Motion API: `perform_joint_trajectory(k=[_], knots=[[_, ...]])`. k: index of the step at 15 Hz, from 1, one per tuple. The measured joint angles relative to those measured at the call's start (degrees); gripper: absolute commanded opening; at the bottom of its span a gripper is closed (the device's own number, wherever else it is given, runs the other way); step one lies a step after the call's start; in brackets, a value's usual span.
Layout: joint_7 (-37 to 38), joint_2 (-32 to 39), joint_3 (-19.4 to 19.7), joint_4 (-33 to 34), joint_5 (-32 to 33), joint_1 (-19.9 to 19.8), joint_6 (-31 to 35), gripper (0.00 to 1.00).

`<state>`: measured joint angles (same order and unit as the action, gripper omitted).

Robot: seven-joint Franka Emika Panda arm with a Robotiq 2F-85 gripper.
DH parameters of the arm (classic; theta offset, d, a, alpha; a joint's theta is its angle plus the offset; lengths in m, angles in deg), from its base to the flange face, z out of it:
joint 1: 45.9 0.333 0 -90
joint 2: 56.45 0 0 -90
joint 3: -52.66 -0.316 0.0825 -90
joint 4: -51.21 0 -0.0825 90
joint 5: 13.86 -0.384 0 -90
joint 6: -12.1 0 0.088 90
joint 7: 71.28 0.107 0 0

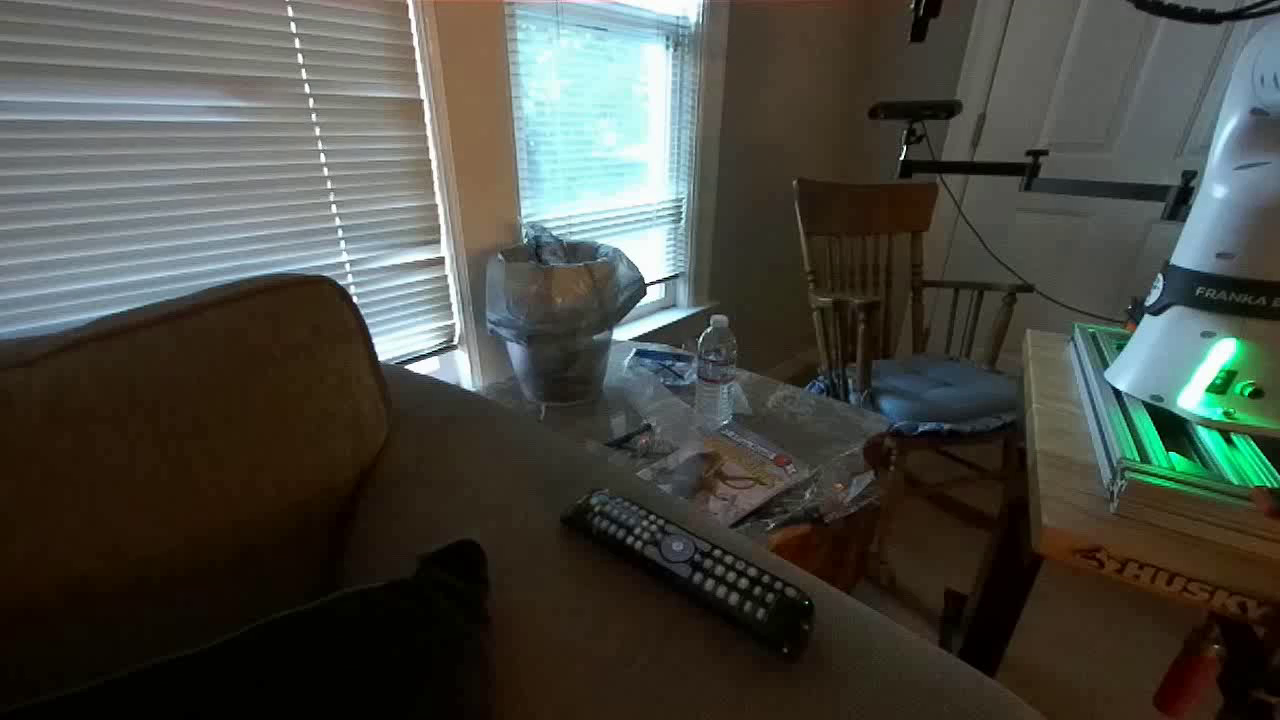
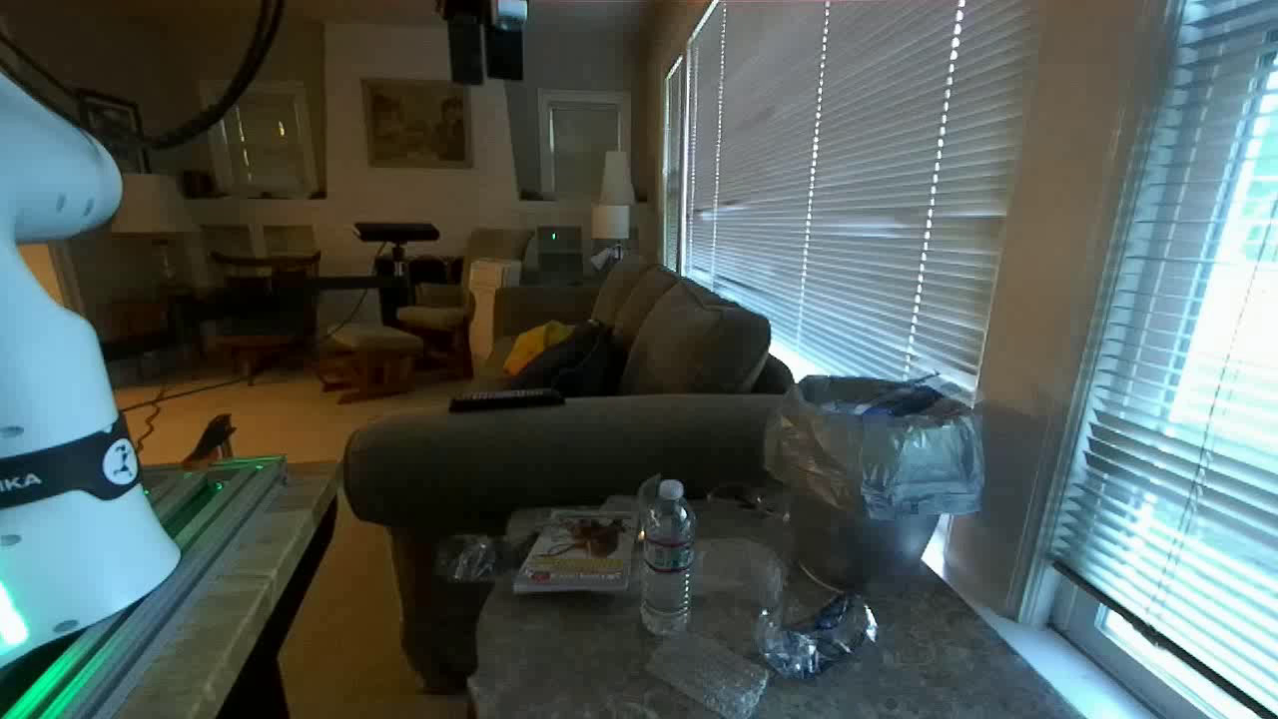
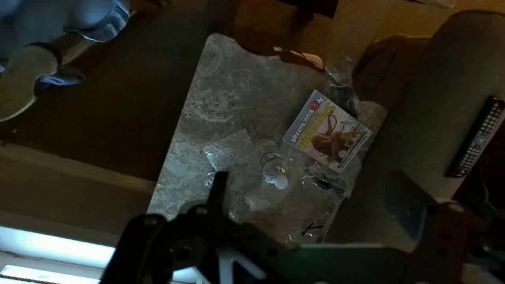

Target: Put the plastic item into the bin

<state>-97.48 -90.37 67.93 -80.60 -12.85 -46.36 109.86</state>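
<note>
My angular black two-fingered gripper (image 3: 308, 187), wrist view: fingers (image 3: 218, 192) spread wide, w/ gap betw. My smooth white, black-banded arm (image 1: 1235, 215), both ext. views: holding still, lower part lit green.

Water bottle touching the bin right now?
Apart. Both exterior views show a plain gap between the water bottle and the bin.

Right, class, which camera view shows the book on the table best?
The wrist view: it sees the book from above, whole cover, with "I Can Read!" legible. Both exterior views catch the cover foreshortened, at a slant, its words unreadable.
</note>
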Motion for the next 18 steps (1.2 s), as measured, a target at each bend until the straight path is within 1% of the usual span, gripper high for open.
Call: perform_joint_trajectory(k=[13,15,18], knots=[[0.14,0.09,-0.14,-0.12,-0.33,-0.07,0.45,1.00],[1.26,1.10,-1.01,-0.80,-0.40,-0.04,1.97,1.00],[3.96,4.96,-3.75,-2.69,-0.37,0.03,5.84,1.00]])
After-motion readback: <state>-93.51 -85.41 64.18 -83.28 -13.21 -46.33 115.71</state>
